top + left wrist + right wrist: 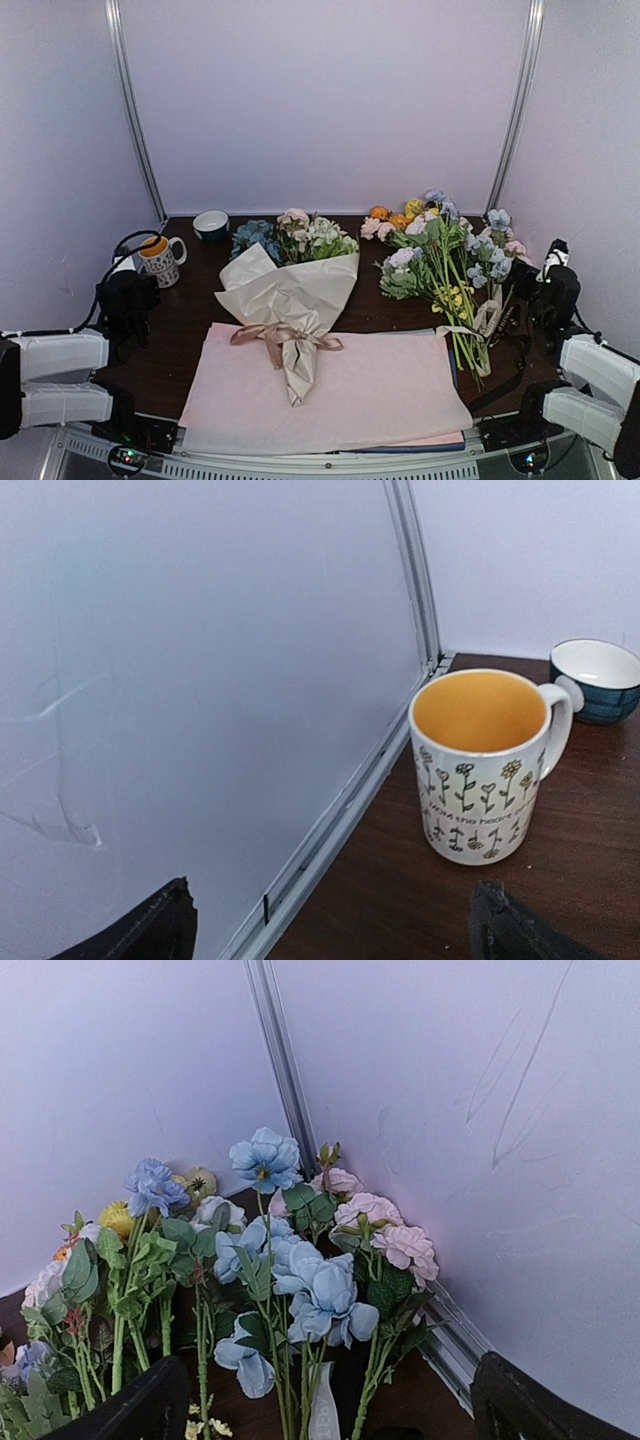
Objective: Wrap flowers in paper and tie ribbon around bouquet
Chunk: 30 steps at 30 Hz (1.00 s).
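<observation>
The bouquet (290, 295) lies mid-table, a cone of beige paper (305, 285) with its narrow end toward me. The flowers (300, 236) show white, pink and blue heads at its wide far end. The tan ribbon (285, 337) is tied in a bow around the cone's narrow part. My left gripper (128, 290) stands at the far left, apart from the bouquet, open with nothing between its fingers (150, 932). My right gripper (553, 285) stands at the far right, open and empty as well, its fingers (515, 1405) pointing at the loose flowers.
Pale pink sheets (340, 395) lie under the bouquet's tip at the front. A flower-printed mug (487, 765) and a blue-rimmed bowl (597, 678) stand at the back left. A loose bunch of flowers (445, 255) lies at the right, close to the wall (500, 1110).
</observation>
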Each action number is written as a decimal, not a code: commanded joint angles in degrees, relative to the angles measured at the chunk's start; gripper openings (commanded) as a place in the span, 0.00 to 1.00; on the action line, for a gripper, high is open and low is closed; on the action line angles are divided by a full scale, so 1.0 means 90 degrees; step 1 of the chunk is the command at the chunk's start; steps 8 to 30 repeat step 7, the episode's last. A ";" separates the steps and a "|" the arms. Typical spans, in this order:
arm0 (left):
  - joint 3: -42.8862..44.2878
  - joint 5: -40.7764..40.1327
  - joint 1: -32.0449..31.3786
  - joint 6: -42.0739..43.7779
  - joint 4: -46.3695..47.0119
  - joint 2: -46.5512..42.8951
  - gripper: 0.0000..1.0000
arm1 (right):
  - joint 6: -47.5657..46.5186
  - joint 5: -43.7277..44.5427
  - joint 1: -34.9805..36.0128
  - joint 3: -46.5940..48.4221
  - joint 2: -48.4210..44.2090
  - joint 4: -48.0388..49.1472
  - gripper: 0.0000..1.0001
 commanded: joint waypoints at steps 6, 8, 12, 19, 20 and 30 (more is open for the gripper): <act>-0.0416 0.1623 0.0593 0.0112 0.1988 0.0087 0.98 | -0.0070 0.0121 -0.0032 -0.0160 0.0331 0.0672 1.00; -0.0395 0.1656 0.0598 0.0126 0.1965 0.0098 0.98 | -0.0065 0.0127 -0.0032 -0.0171 0.0314 0.0684 1.00; -0.0395 0.1656 0.0598 0.0126 0.1965 0.0098 0.98 | -0.0065 0.0127 -0.0032 -0.0171 0.0314 0.0684 1.00; -0.0395 0.1656 0.0598 0.0126 0.1965 0.0098 0.98 | -0.0065 0.0127 -0.0032 -0.0171 0.0314 0.0684 1.00; -0.0395 0.1656 0.0598 0.0126 0.1965 0.0098 0.98 | -0.0065 0.0127 -0.0032 -0.0171 0.0314 0.0684 1.00; -0.0395 0.1656 0.0598 0.0126 0.1965 0.0098 0.98 | -0.0065 0.0127 -0.0032 -0.0171 0.0314 0.0684 1.00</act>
